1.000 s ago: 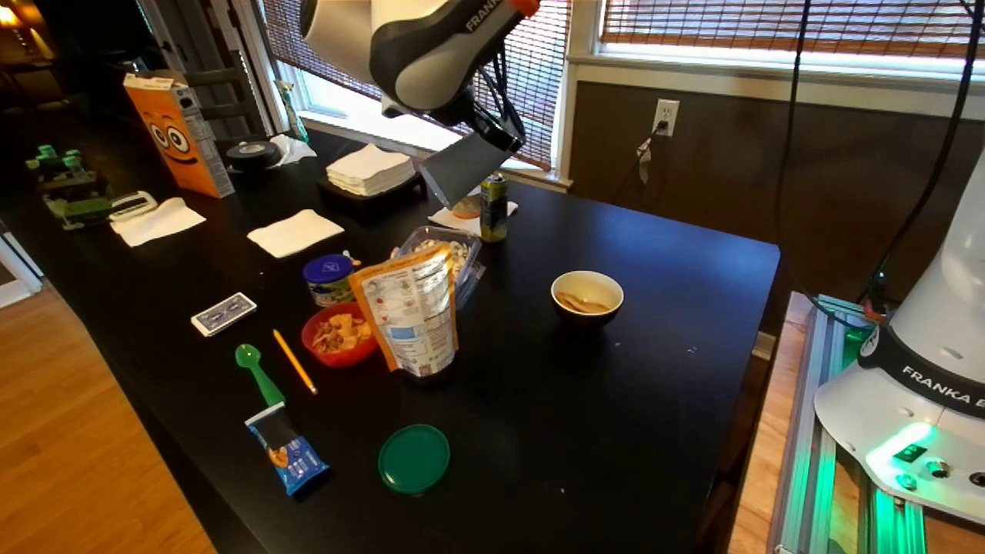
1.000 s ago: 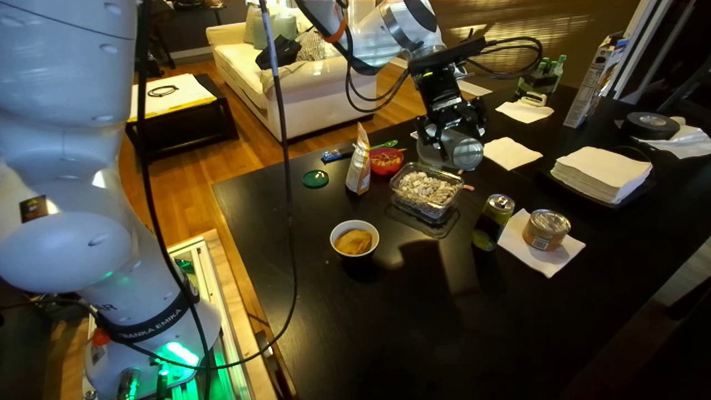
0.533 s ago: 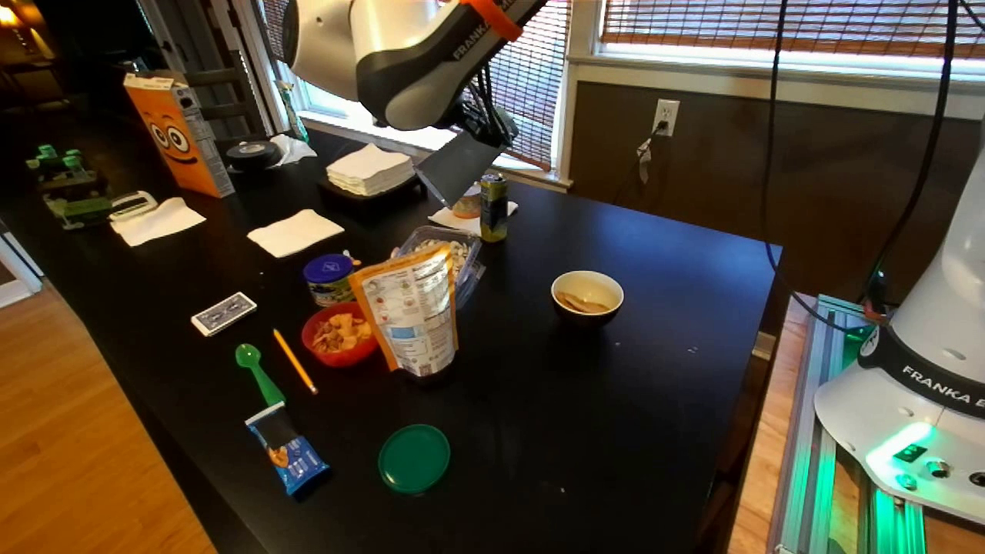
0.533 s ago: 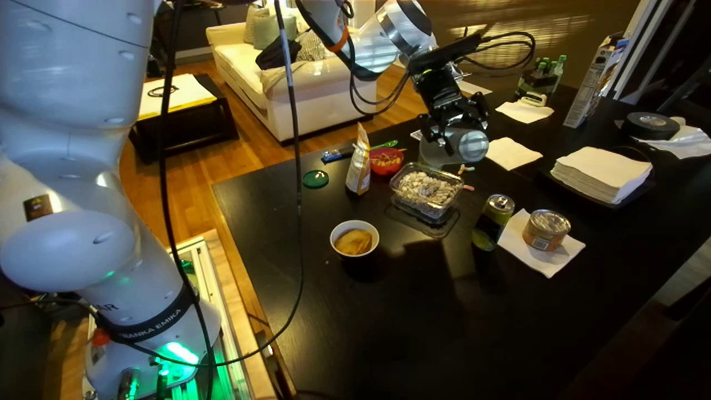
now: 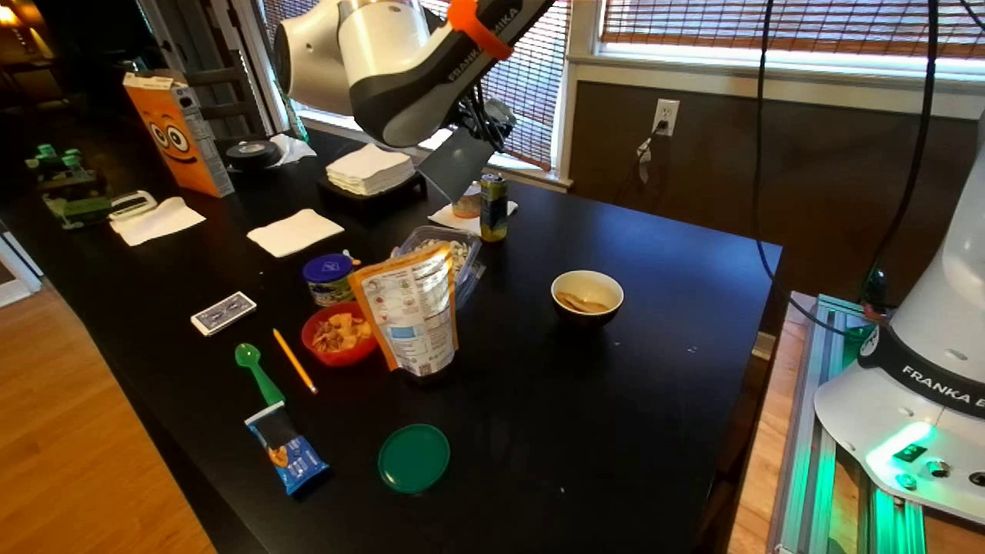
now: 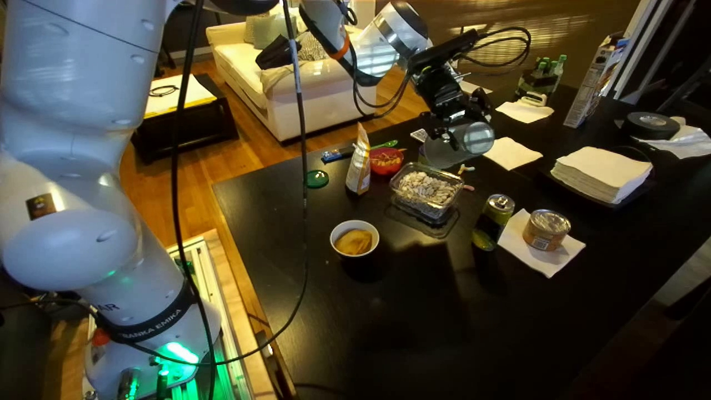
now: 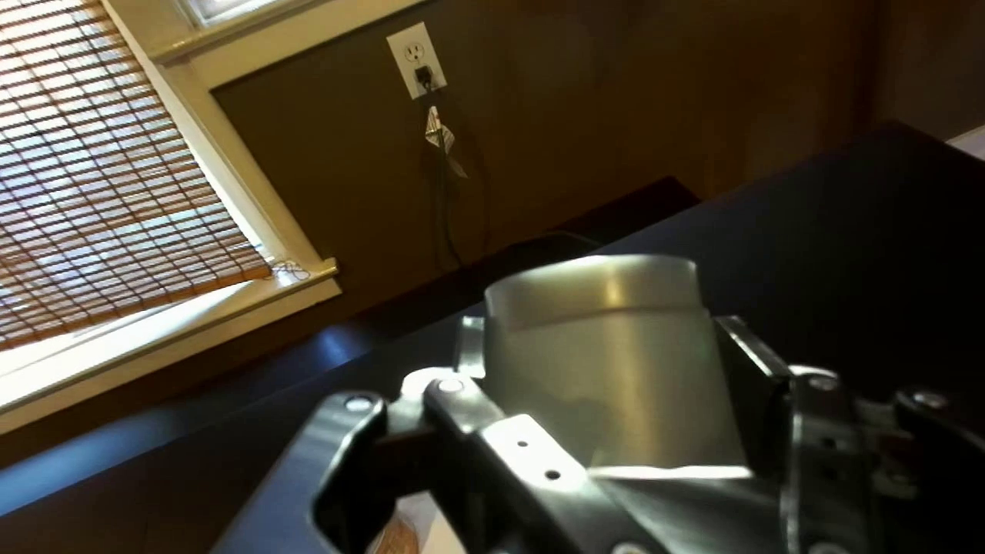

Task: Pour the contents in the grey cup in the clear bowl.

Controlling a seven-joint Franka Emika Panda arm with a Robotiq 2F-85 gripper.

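The fingers grasped the cup from both sides, holding it tilted above the tabletop near the clear bowl, probably so that any contents could fall there.

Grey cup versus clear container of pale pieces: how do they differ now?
Pose: the grey cup is steeply tilted; the clear container upright.
Support: the gripper holds the grey cup in the air; the clear container rests lower, apart from the gripper.
Shape: the grey cup is round, the clear container roughly rectangular.
Contents: the clear container shows pale pieces; the grey cup's can't be told.
Both are vessels.
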